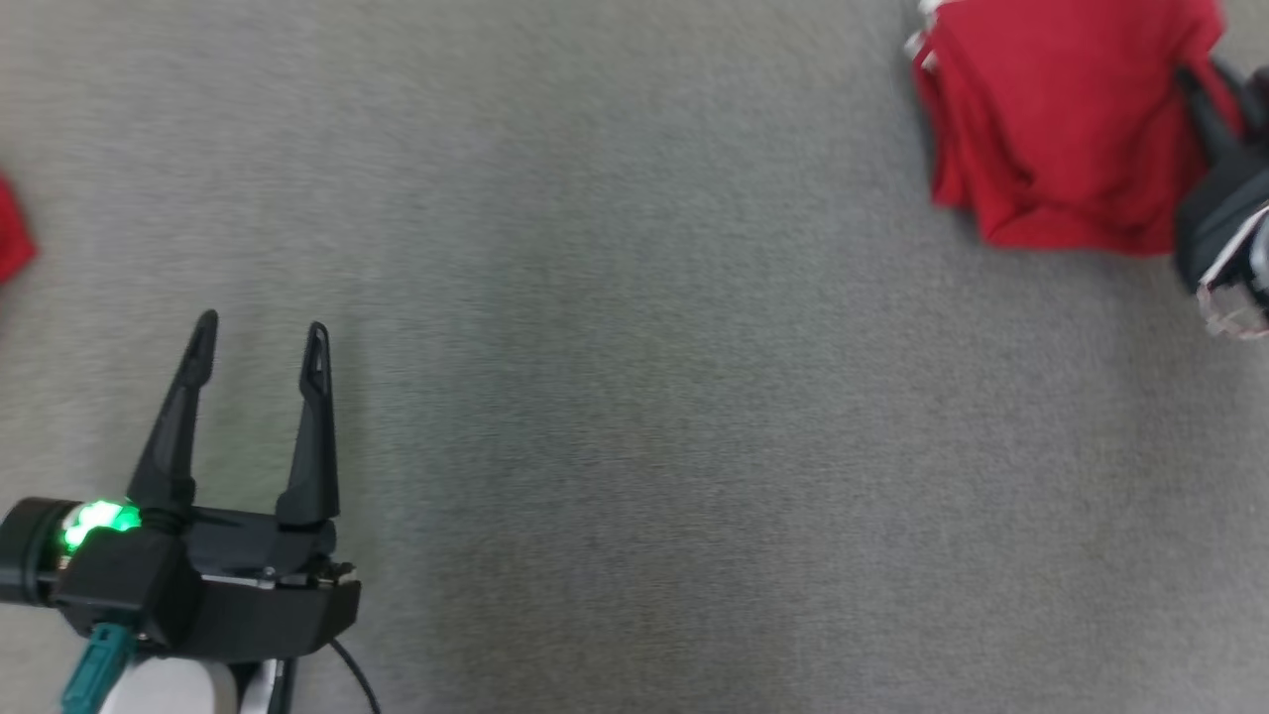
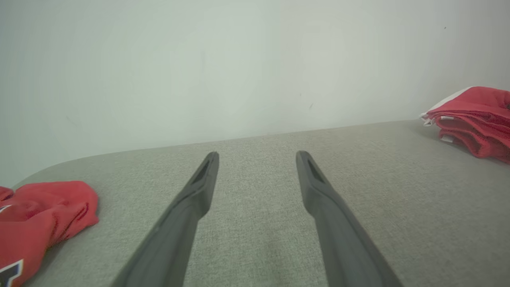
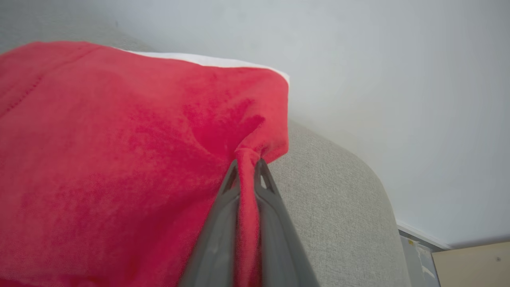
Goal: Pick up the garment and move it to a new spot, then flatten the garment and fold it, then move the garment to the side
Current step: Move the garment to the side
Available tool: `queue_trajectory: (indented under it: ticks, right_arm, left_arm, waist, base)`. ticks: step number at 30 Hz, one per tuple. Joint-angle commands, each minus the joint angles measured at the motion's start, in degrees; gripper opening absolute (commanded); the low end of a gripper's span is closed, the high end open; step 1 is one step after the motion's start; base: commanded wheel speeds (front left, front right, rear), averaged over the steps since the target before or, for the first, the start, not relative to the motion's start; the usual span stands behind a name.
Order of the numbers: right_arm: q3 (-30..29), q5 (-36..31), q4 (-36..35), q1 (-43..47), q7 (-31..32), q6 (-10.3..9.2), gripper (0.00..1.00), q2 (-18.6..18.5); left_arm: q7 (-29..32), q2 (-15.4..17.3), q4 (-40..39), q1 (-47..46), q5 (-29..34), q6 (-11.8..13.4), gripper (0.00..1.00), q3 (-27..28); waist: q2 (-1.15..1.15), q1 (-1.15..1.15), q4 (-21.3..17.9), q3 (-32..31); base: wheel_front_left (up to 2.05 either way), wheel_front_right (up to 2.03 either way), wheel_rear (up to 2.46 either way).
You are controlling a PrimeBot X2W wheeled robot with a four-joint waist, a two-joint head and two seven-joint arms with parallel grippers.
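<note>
The garment [image 1: 1051,119] is a red cloth folded into a thick stack with white trim, lying at the far right of the grey fabric surface [image 1: 644,347]. My right gripper [image 1: 1190,84] comes in from the right edge and is shut on the garment's right side. In the right wrist view a pinch of red cloth [image 3: 119,159] sits squeezed between the right gripper's [image 3: 247,161] fingers. My left gripper [image 1: 262,325] hovers open at the lower left, far from the garment, nothing between its fingers. The left wrist view has the left gripper [image 2: 258,155] open and the garment [image 2: 474,119] at far right.
A second red cloth [image 1: 12,238] lies crumpled at the left edge, with a white and dark mark on it [image 2: 36,219]. A pale wall [image 2: 255,59] stands behind the surface's far edge. The surface rounds off just beyond the garment [image 3: 358,179].
</note>
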Motion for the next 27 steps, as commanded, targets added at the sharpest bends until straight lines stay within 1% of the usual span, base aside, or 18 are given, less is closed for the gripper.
queue_trajectory:
  ticks: [1, 8, 14, 18, 22, 25, 26, 27]
  right_arm:
    - [-0.03, 0.69, 0.37, -1.45, -0.32, -0.15, 0.00, -1.08]
    - [0.67, 0.28, 2.86, -5.79, -0.03, -0.15, 0.00, -4.36]
    - [1.53, -0.23, 4.17, -9.21, 0.10, -0.15, 0.00, -6.38]
    - [2.67, -1.70, 4.39, -11.20, -1.46, -0.15, 0.00, -7.82]
    - [2.43, -2.95, 5.71, -12.63, -2.25, -0.15, 0.00, -7.79]
    - [1.80, -3.60, 7.00, -13.41, -2.34, -0.15, 0.00, -7.10]
    - [1.53, -4.10, 7.36, -13.82, -2.73, -0.15, 0.15, -7.17]
    - [1.19, -4.47, 7.65, -14.10, -2.98, -0.15, 0.48, -7.07]
  left_arm:
    - [-0.18, 0.73, -0.65, -0.93, 0.41, 0.11, 1.00, 0.37]
    - [-0.18, 2.90, -3.43, -0.97, 1.15, 0.35, 1.00, 1.70]
    - [0.29, 4.00, -5.64, 0.14, 1.50, 0.77, 1.00, 2.13]
    - [0.89, 4.57, -7.00, 0.39, 1.49, 0.84, 1.00, 2.25]
    - [1.34, 4.93, -7.56, 0.44, 1.37, 0.98, 1.00, 2.25]
    - [1.46, 5.13, -7.72, 0.62, 1.18, 1.19, 1.00, 2.29]
    - [1.48, 5.15, -7.75, 0.65, 1.10, 1.26, 1.00, 2.28]
    - [1.47, 5.22, -7.78, 0.71, 1.08, 1.37, 1.00, 2.30]
  waist:
    - [-0.02, -0.01, -5.68, 5.63]
    - [-0.02, -0.01, -7.78, 7.47]
    - [-0.02, -0.01, -8.61, 8.80]
    - [-0.02, -0.01, -8.69, 9.66]
    - [-0.02, -0.01, -8.78, 10.33]
    - [-0.02, -0.01, -8.74, 10.63]
    - [-0.02, -0.01, -8.67, 10.70]
    - [-0.02, -0.01, -8.62, 10.78]
  base:
    - [0.00, 0.00, 0.00]
    - [0.00, 0.00, 0.00]
    - [0.00, 0.00, 0.00]
    - [0.00, 0.00, 0.00]
    - [0.00, 0.00, 0.00]
    - [0.00, 0.00, 0.00]
    - [0.00, 0.00, 0.00]
    - [0.00, 0.00, 0.00]
